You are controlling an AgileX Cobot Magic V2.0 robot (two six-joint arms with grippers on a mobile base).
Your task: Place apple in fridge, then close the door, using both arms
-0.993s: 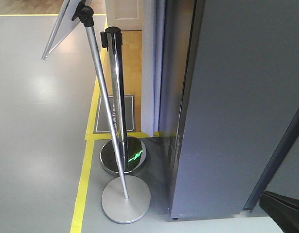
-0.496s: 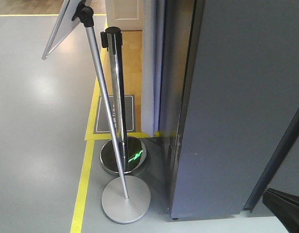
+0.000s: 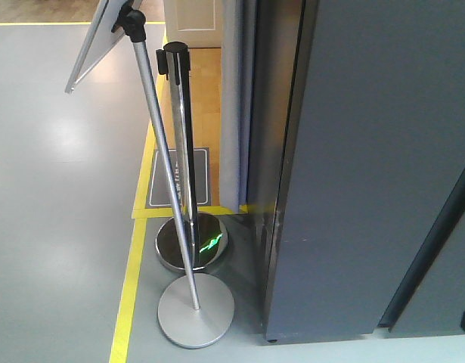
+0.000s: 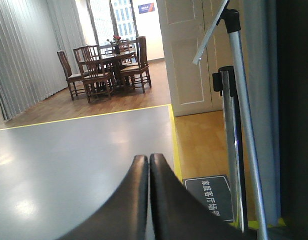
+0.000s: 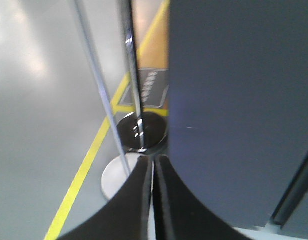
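Nearby, two metal stanchions stand left of the fridge; both hands pinched empty.

A tilted sign stand leans beside a chrome barrier post; far off, seemingly wooden dining chairs.

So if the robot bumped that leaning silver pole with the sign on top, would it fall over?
Probably it would wobble, maybe tip. The sign stand is a thin pole already leaning, with its board high up and off to one side. Its flat round base looks wide, which should steady it somewhat. The metal looks smooth, so likely slippery to grab.
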